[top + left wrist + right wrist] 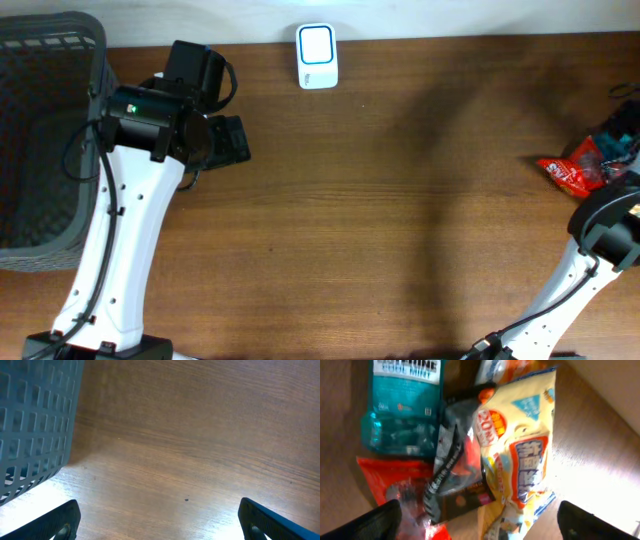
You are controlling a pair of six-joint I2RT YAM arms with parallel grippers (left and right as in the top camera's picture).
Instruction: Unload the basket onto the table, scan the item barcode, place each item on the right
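a: right claw (481,522) spread wide, empty, hovering over the snack pile (522,455) at the right edge of the tabletop (400,200).
b: left claw (160,517) released too, above the wood beside the grey basket (30,425). white scanner (317,56) at the far edge.

Brown wood-grain table (400,200) w/ pale surface (480,15) beyond far edge, soft shadows.

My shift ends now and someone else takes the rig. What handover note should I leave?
Left gripper: open, empty, over bare table beside the basket.
Right gripper: open, empty, over the packet pile at the table's right side.
Scanner: far edge, centre.
Done: no packet held.
Left: draw the right arm back.
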